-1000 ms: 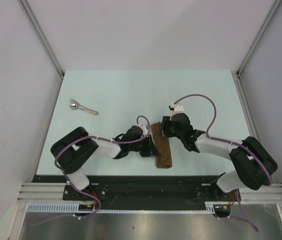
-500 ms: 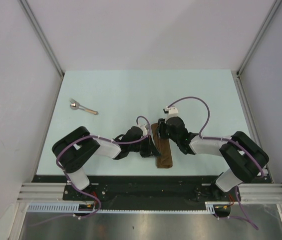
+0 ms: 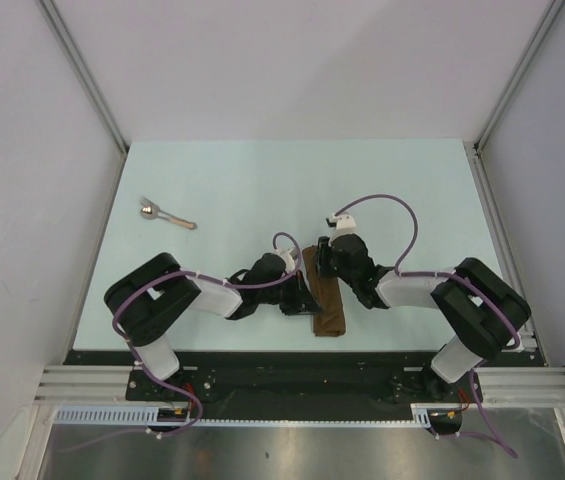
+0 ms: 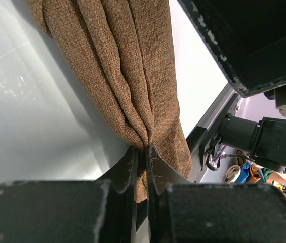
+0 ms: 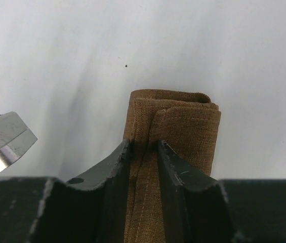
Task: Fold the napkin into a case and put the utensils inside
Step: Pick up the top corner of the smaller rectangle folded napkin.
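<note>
The dark-brown napkin [image 3: 326, 298] lies folded into a narrow strip near the table's front middle. My left gripper [image 3: 307, 297] is shut on its left edge; the left wrist view shows the pleated cloth [image 4: 127, 76] pinched between the jaws. My right gripper [image 3: 324, 262] is at the strip's far end, part open around the folded cloth [image 5: 183, 126], which runs between the jaws in the right wrist view. The utensils [image 3: 165, 213], silver heads with tan handles, lie at the far left of the table, away from both grippers.
The pale table [image 3: 262, 190] is walled by grey panels left, right and behind. A black rail [image 3: 292, 355] runs along the near edge under the arm bases.
My right arm has drawn in to the left and its gripper has closed in on the strip's far end. The left gripper and the utensils have not moved.
</note>
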Tool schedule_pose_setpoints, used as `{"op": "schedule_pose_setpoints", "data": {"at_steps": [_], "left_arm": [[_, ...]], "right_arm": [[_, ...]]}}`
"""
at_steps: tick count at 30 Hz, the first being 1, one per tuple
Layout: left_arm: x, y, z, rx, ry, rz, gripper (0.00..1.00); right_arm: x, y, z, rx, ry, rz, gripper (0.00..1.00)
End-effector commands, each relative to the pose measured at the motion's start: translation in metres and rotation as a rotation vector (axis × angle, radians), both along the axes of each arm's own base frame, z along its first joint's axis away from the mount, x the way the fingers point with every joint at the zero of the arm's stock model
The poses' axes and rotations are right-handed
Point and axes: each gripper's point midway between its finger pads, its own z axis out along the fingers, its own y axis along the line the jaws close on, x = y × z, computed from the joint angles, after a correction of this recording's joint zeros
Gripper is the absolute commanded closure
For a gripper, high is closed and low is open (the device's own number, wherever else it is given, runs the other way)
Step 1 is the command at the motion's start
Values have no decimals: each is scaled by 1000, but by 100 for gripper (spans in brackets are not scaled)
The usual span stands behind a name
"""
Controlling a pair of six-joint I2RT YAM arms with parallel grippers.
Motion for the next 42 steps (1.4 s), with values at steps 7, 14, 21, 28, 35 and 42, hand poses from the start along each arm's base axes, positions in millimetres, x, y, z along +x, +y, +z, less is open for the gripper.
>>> {"op": "schedule_pose_setpoints", "data": {"at_steps": [7, 14, 21, 28, 35, 42], "left_arm": [[-2, -4, 4, -31, -3, -4, 100], [-3, -4, 5, -36, -3, -9, 100], [-3, -5, 4, -35, 1, -11, 100], [-4, -5, 5, -38, 4, -14, 100], [-3, -3, 4, -24, -8, -12, 100], [-5, -1, 5, -20, -13, -24, 90]], "right_arm": [[13, 2, 9, 17, -52, -42, 65], [17, 3, 3, -11, -57, -55, 65], [15, 13, 6, -26, -72, -28, 60], [20, 17, 4, -38, -64, -30, 72], [21, 16, 7, -33, -71, -32, 91], [20, 21, 15, -7, -86, 9, 100]]}}
